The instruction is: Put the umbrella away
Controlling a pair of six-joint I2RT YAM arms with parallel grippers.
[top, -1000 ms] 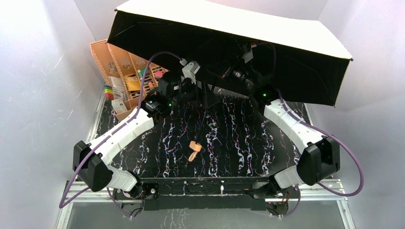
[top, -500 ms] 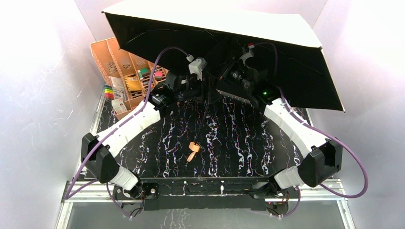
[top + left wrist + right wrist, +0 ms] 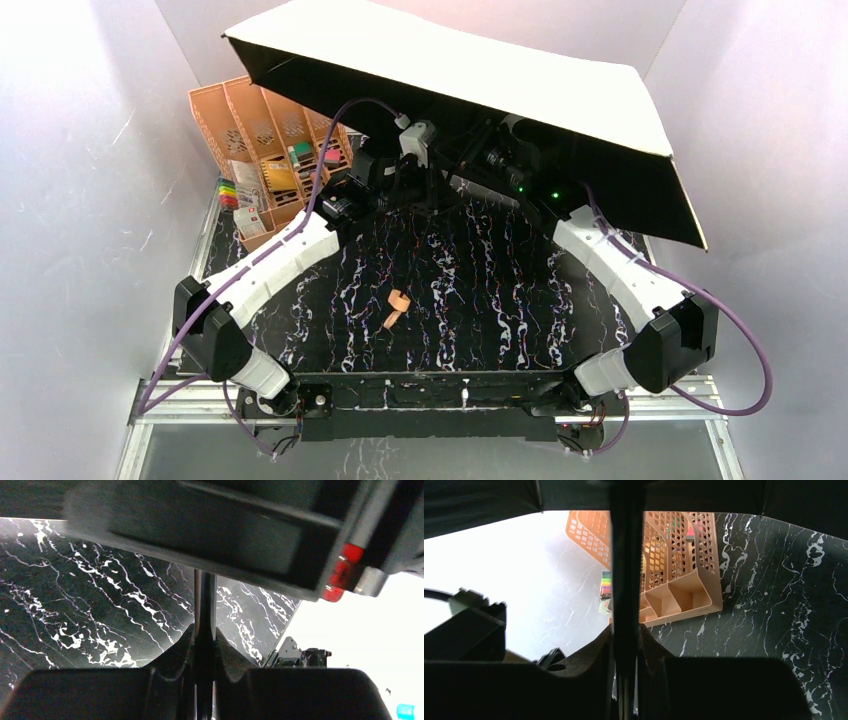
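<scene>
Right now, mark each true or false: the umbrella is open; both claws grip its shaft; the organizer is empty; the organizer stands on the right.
1. The umbrella is open: true.
2. The left claw and the right claw each grip its shaft: true.
3. The organizer is empty: false; it holds small items.
4. The organizer stands on the right: false; it is at the far left of the table.
</scene>
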